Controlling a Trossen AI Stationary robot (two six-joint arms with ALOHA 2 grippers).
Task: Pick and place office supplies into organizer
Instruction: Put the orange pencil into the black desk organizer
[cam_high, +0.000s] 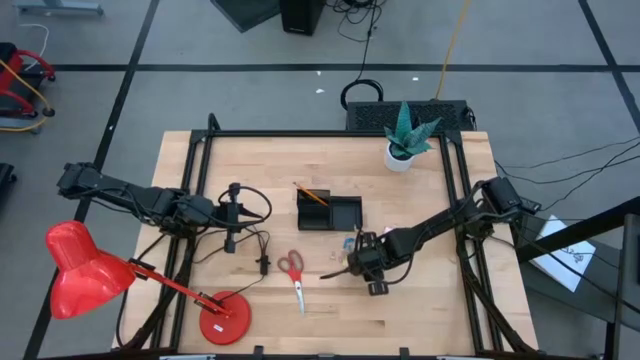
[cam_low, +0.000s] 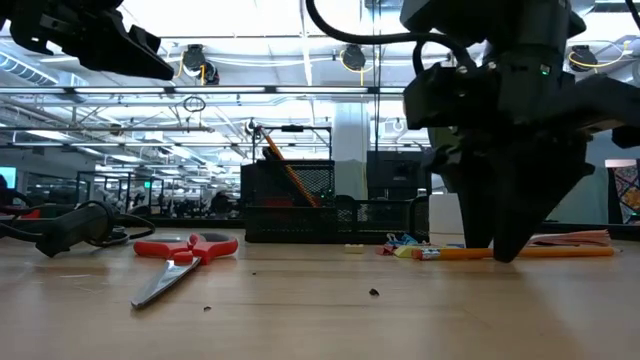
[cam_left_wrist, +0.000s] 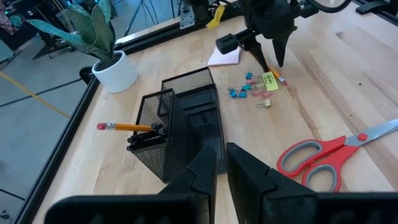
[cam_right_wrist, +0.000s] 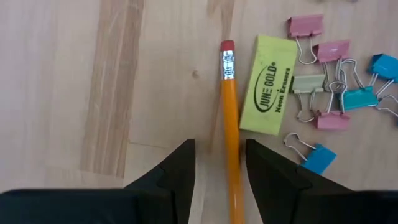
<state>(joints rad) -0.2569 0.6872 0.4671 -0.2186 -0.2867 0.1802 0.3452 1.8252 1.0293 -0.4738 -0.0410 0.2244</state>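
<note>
Pencil between the fingers

An orange pencil (cam_right_wrist: 231, 130) with a red eraser tip lies flat on the table (cam_right_wrist: 74, 81), beside a yellow eraser (cam_right_wrist: 268, 84) and binder clips (cam_right_wrist: 339, 87). The right gripper (cam_right_wrist: 219, 163) has its fingers spread, straddling the pencil without pinching it

**Where things lie on the table**

The organizer (cam_high: 329, 213) sits near the table's middle, one pencil (cam_high: 310, 194) standing in its left compartment. The plant pot (cam_high: 400, 157) stands behind it to the right. In front lie the scissors (cam_high: 294, 274). Right of them, a second pencil (cam_right_wrist: 231, 130) lies just beside the eraser (cam_right_wrist: 268, 84), with the clips (cam_right_wrist: 339, 93) beyond.
</note>
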